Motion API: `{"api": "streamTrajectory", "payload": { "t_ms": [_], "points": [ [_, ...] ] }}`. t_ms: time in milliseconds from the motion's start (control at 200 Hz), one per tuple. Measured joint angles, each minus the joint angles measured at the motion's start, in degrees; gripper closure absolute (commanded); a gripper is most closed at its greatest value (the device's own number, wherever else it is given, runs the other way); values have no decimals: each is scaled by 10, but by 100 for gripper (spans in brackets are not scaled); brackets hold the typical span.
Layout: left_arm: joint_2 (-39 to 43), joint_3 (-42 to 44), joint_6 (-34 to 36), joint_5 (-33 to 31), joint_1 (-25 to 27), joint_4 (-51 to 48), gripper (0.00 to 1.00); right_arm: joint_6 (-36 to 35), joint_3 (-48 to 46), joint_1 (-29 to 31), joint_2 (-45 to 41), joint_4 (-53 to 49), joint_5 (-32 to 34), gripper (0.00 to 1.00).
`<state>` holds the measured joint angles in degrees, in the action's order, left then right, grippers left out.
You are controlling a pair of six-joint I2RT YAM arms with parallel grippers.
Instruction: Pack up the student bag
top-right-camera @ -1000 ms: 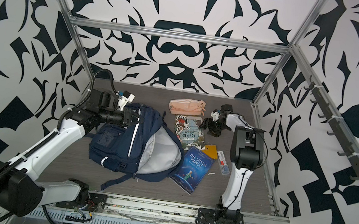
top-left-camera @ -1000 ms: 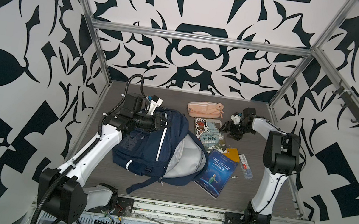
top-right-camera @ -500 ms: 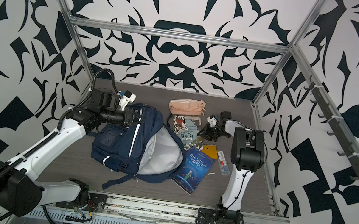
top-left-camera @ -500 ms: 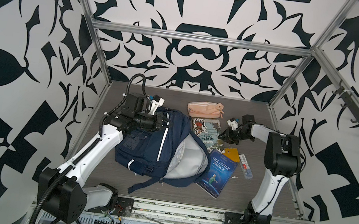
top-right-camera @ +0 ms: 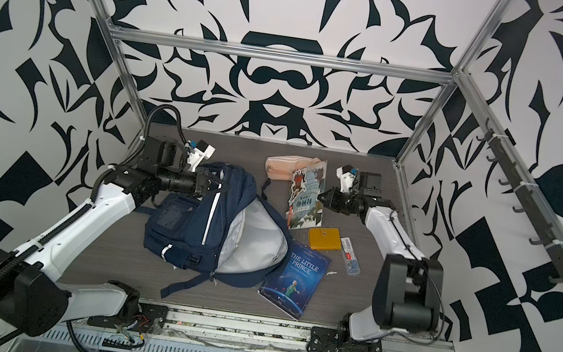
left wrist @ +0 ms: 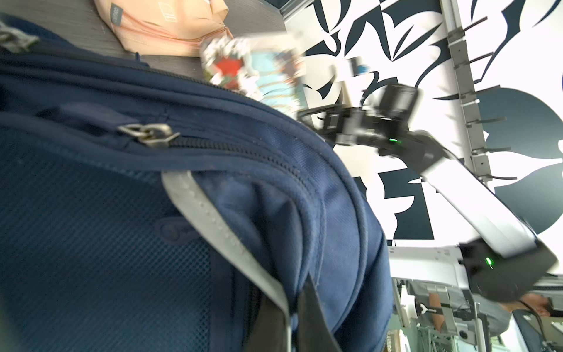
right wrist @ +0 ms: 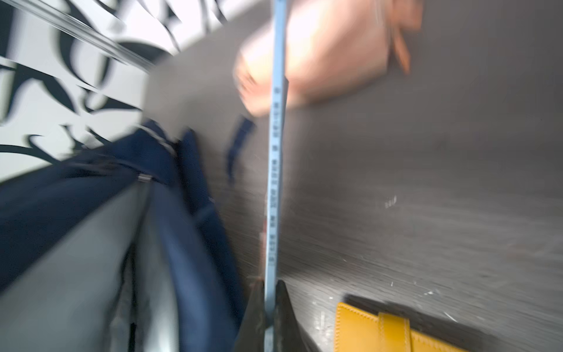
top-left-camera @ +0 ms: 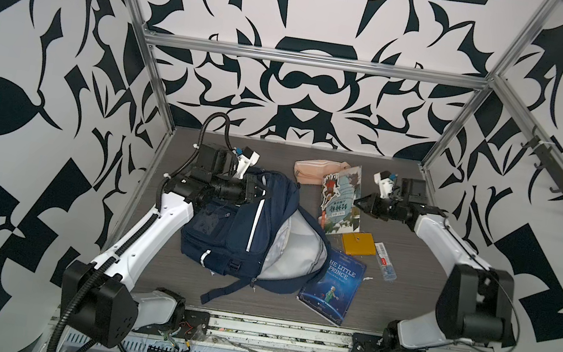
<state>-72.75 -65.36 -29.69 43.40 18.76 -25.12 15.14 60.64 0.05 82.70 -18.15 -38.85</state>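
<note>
The student bag, a navy backpack, lies on the dark table with its main pocket unzipped and the grey lining showing. My left gripper is shut on the bag's top, pinching the fabric beside a grey stripe. My right gripper is shut on the edge of a thin illustrated book. The book is tipped up off the table just right of the bag's opening. In the right wrist view its light-blue spine runs straight out from between the jaws.
A peach pencil pouch lies behind the held book. In front of it lie a yellow wallet, a small clear packet and a blue "The Little Prince" book against the bag's right side. Frame posts stand at the back corners.
My right gripper has shut on the illustrated book's edge and tipped the book up from lying flat. The left gripper keeps its hold on the bag's top.
</note>
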Motion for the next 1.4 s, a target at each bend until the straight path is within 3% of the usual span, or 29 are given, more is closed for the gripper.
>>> {"api": "streamTrajectory", "payload": {
  "t_ms": [180, 320, 600, 700, 905, 1170, 1335, 1400],
  "points": [
    [-28, -11, 27, 15, -1, 4, 100, -2, 26, 0, -136, -85, 14, 100],
    [-37, -11, 39, 35, -7, 7, 100, 0, 52, 15, -196, -164, 0, 100],
    [-37, -11, 56, 85, -20, 19, 100, 27, 59, 199, -234, -304, -2, 100],
    [-37, -10, 51, 98, -20, 33, 100, 22, 59, 240, -208, -347, 3, 100],
    [-26, -6, 48, 119, -17, 43, 100, -28, 60, 243, -116, -369, 26, 100],
    [-14, -6, 53, 138, 17, 37, 100, -126, 158, 252, 92, -353, 19, 100],
    [-14, -6, 54, 139, 29, 25, 100, -168, 194, 252, 168, -337, 27, 85],
    [-14, -6, 53, 136, 30, 23, 100, -177, 204, 252, 182, -332, 31, 72]
  ]
}}
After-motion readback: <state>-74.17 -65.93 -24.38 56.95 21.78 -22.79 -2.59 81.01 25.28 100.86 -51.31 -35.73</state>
